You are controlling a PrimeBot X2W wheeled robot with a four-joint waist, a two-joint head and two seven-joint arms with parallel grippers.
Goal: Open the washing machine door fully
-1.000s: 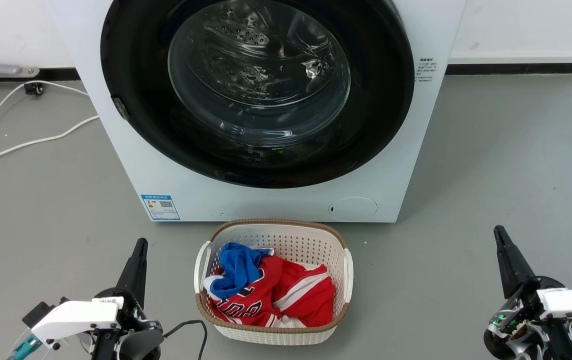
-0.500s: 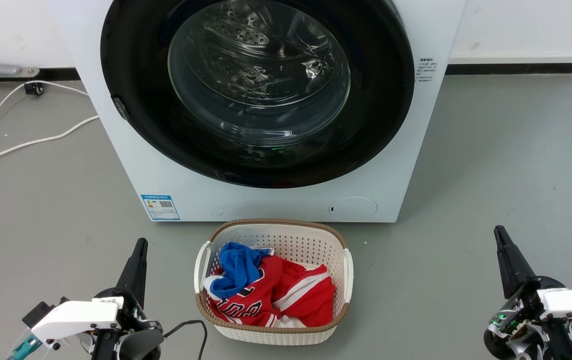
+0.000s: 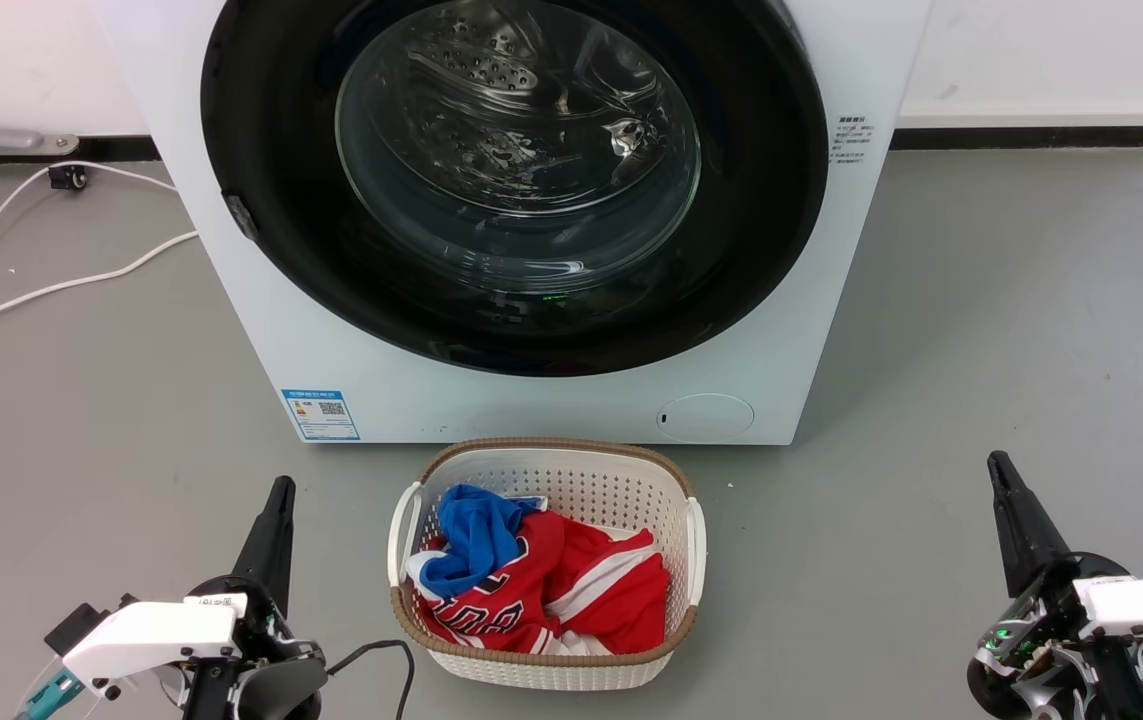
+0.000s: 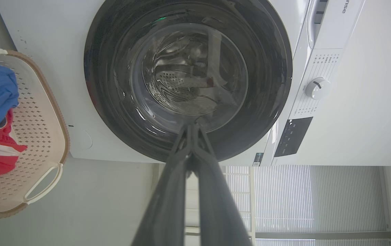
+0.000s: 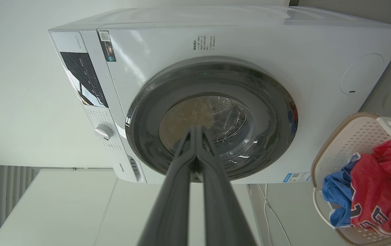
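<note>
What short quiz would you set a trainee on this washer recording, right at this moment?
1. True or false: the washing machine door is shut against the washing machine.
2. What lies in the laundry basket? A: red and blue clothes. B: white towels. C: shoes.
3. Fill in: the left gripper and right gripper hang low, apart from the door, each with its fingers ____.
Key: 1 true. 2 A. 3 shut, holding nothing.
</note>
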